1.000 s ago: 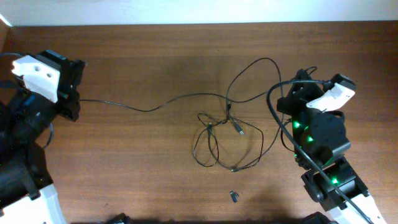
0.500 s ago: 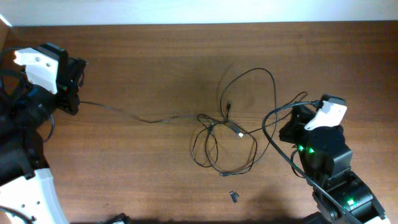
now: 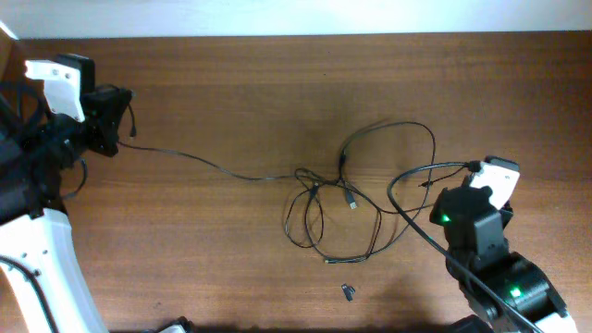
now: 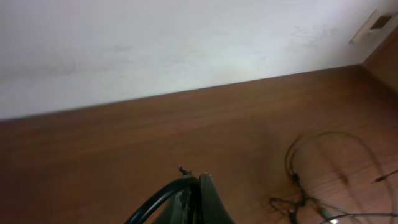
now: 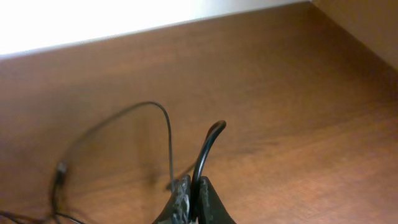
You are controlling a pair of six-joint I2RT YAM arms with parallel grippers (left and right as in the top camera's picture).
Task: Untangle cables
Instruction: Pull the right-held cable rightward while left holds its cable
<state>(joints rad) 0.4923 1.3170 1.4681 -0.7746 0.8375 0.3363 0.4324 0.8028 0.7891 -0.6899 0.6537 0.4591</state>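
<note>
Both pincers are pressed shut on cables (image 3: 225, 172): your left gripper (image 4: 198, 194) far left of the knot (image 3: 313, 183), your right gripper (image 5: 191, 190) just right of it. Draw apart slowly, low and level. I'd watch that the silvery plug (image 3: 351, 200) beside the knot doesn't snag a loop.

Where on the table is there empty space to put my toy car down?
Two bare patches: the back strip of the table along the wall, and the front left, below the long cable. The middle is crowded with tangled cables, reaching to the right gripper; a small dark piece lies in front.
</note>
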